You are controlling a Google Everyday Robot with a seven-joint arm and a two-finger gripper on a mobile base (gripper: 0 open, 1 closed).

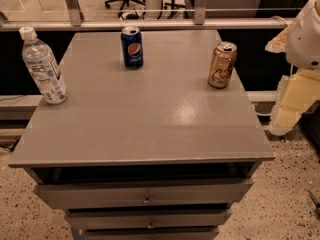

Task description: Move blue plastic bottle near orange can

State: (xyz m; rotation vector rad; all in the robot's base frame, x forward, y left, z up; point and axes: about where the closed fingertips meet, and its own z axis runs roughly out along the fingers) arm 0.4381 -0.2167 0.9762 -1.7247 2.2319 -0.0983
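The blue plastic bottle (pixel 43 66) is clear and ribbed, with a white cap and a white-blue label. It stands at the left edge of the grey table (pixel 140 124), leaning slightly. The orange can (pixel 222 65) stands upright near the table's right edge, far from the bottle. My gripper (pixel 292 104) hangs off the right side of the table, below the white arm (pixel 305 34), well above the table's right edge. It is to the right of the orange can, touches nothing and holds nothing.
A dark blue Pepsi can (pixel 132 47) stands upright at the back middle of the table. The table has drawers (pixel 145 196) below its front edge. A rail (pixel 150 24) runs behind the table. Speckled floor lies on both sides.
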